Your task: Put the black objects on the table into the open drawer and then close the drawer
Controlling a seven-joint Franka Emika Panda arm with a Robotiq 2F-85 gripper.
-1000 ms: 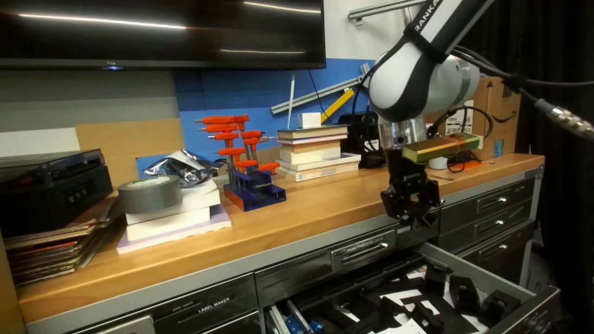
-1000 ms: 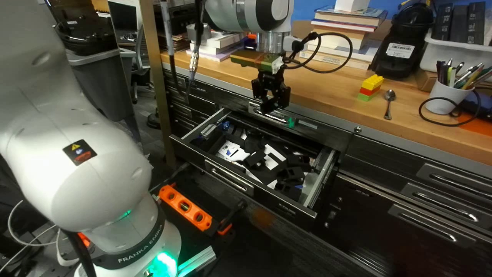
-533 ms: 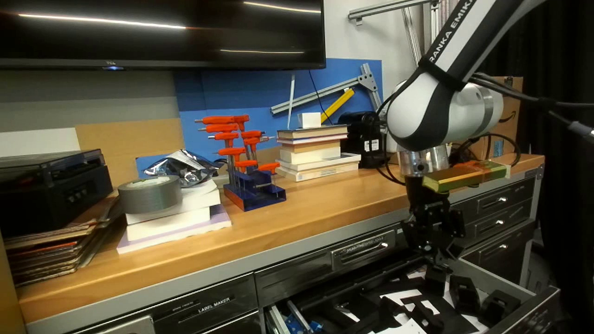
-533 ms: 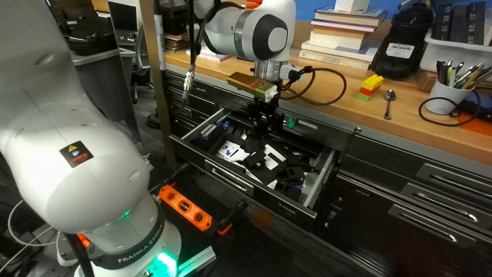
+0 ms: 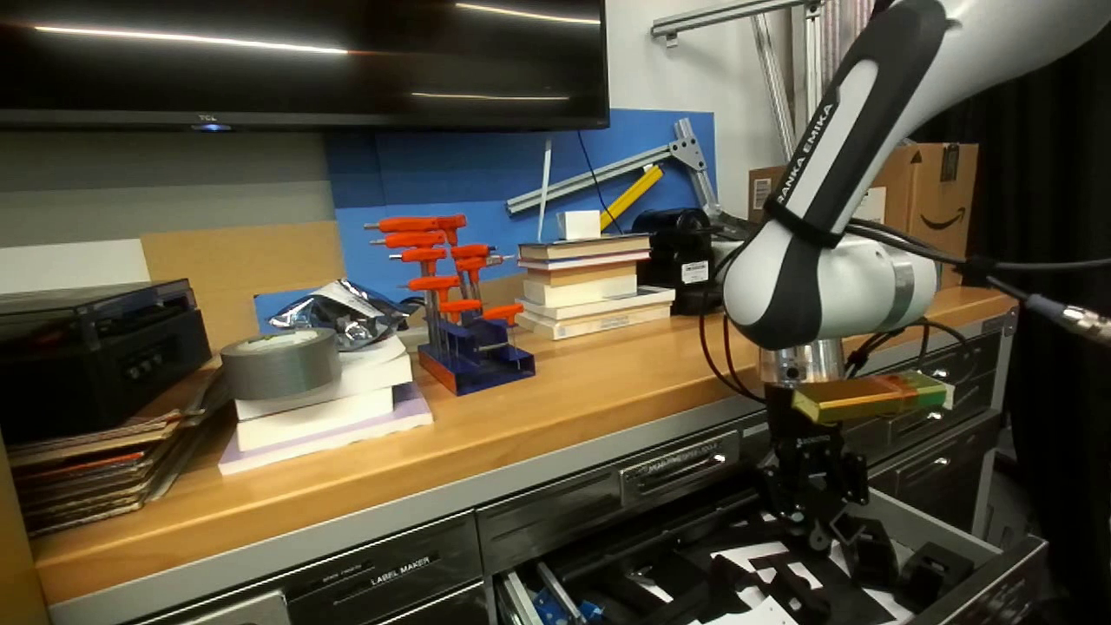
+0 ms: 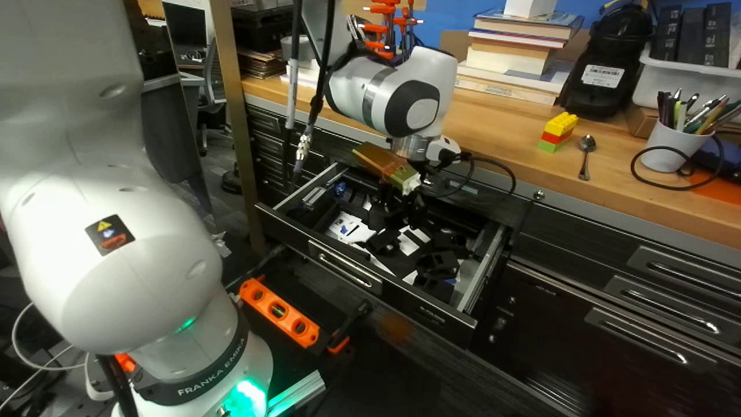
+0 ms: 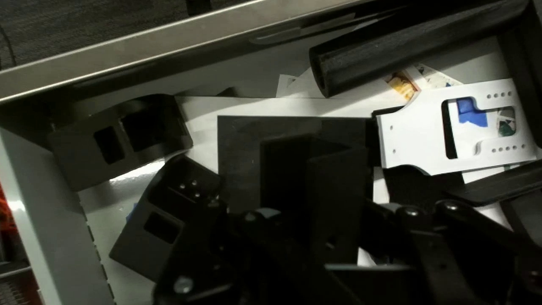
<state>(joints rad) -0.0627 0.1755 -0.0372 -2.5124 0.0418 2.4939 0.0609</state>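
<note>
One long wooden-topped desk (image 5: 608,373) runs above and behind the drawer (image 6: 402,296); a white robot arm (image 6: 162,260) bends over that drawer, its jaws slightly open and pointing down at the drawer's inside; whether they touch anything there I cannot tell; the drawer stands pulled out; behind and above it, a stack of books (image 5: 577,291) rests on the desk; inside it lie a flat white panel (image 7: 410,140) and many black objects (image 6: 438,263), three of these in a row near one side wall; up beside it on the desk are toy bricks (image 6: 557,132) and a spoon (image 6: 587,143).
</note>
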